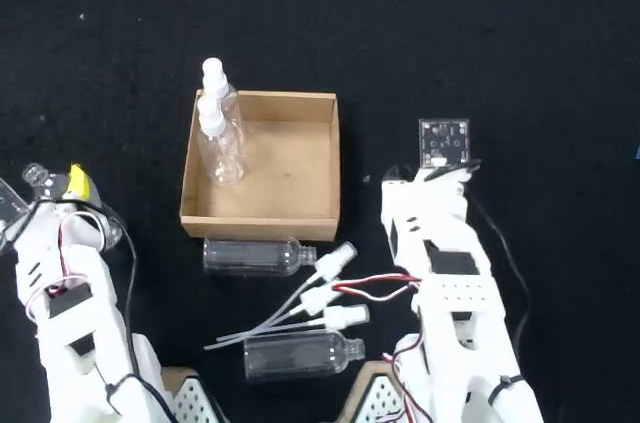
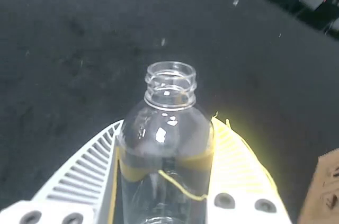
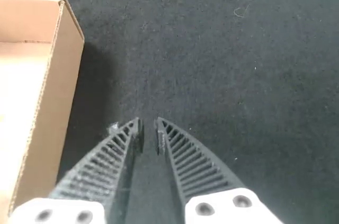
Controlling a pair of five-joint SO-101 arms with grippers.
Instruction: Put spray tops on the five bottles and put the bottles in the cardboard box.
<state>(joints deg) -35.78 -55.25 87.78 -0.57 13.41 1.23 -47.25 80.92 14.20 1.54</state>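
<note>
Finding 1. The left gripper (image 2: 166, 128) is clamped on the held bottle (image 2: 170, 83), one finger on each side of the clear body. The bottle's long axis runs straight out from the wrist and its open threaded neck points away from the arm. It carries no spray top. It sits well off the cardboard box (image 1: 262, 228), out beyond the wall where the capped bottles stand.

Finding 2. The right gripper (image 3: 148, 128) stands just off the opposite wall of the box. Its fingers (image 3: 183, 155) are drawn nearly together with a slit between the tips, and they hold nothing.

Finding 3. Three spray tops (image 1: 335, 261) lie on the table (image 1: 540, 63) just off the box wall that faces the arm bases. Their heads point toward the right arm's side and their dip tubes trail the other way, roughly along that wall.

Assessment: the next move depends on bringing a top to the open neck. The right gripper is clearly the nearer to the tops. It would probably need to open and drop back from the box toward the heads.

Finding 4. Two capped bottles (image 1: 222, 138) are already inside the box. Two loose bottles (image 1: 255, 255) lie on their sides off the same base-facing wall, one touching or nearly touching it and the other (image 1: 300, 356) farther out
</note>
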